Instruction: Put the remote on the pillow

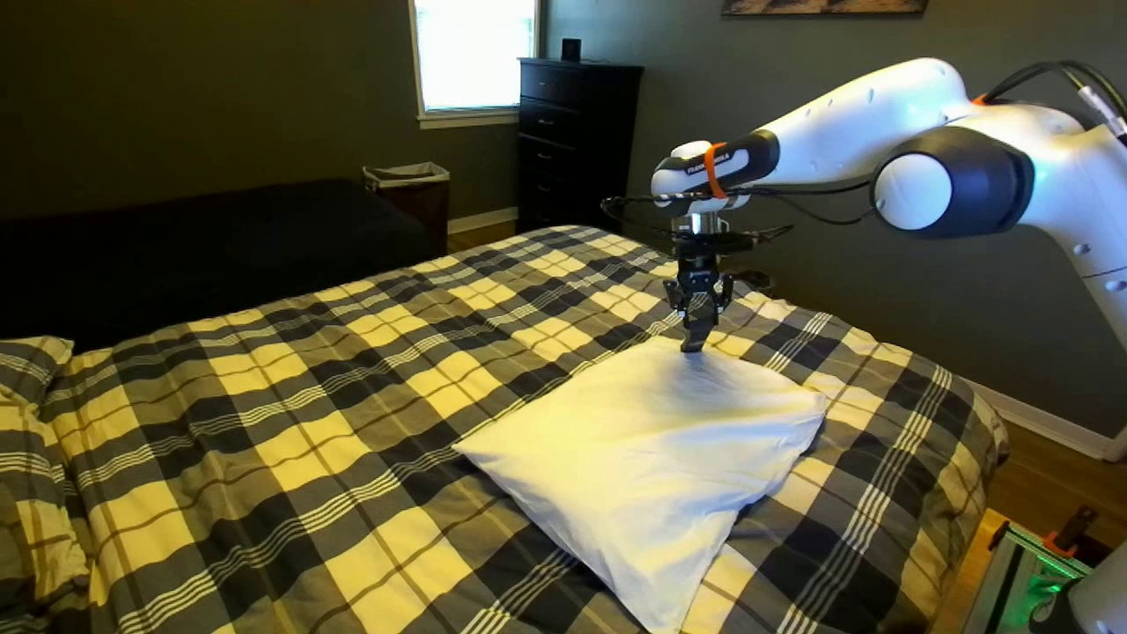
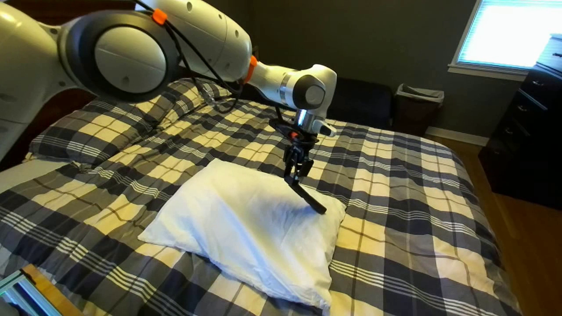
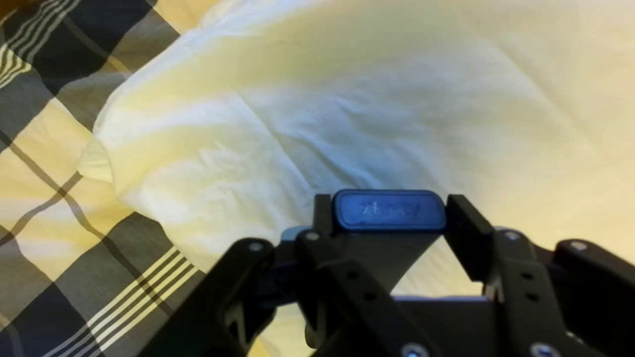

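Observation:
The pillow is large, white and slightly rumpled. It lies on the checked bedspread in both exterior views and fills much of the wrist view. My gripper points down above the pillow, near one edge. It is shut on the remote, a slim black bar. In the wrist view the remote's end face sits between both fingertips. In an exterior view the remote slants downward over the pillow near a corner. I cannot tell whether its lower end touches the pillow.
The yellow-and-black checked bedspread surrounds the pillow. Plaid pillows lie at the head of the bed. A dark dresser and a lined bin stand beyond the bed.

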You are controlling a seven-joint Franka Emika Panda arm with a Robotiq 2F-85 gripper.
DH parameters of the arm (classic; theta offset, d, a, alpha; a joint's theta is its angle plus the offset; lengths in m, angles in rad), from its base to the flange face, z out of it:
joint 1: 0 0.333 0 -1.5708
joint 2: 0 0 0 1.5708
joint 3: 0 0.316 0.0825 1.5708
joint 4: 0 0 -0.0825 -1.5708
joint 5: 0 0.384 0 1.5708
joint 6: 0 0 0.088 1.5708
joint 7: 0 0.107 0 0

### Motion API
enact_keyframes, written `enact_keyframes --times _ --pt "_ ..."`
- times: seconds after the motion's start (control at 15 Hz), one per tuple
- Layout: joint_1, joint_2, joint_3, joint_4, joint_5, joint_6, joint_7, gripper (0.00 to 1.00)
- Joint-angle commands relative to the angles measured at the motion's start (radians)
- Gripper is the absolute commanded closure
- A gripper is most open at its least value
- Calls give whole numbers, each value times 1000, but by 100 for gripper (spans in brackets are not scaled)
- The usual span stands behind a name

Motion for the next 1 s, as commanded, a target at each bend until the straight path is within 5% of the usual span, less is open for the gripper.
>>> enact_keyframes --times 0.0,0.93 --pt "1 -151 15 -209 -29 -18 -80 66" --pt "-4 -329 13 -412 -59 -39 -154 66"
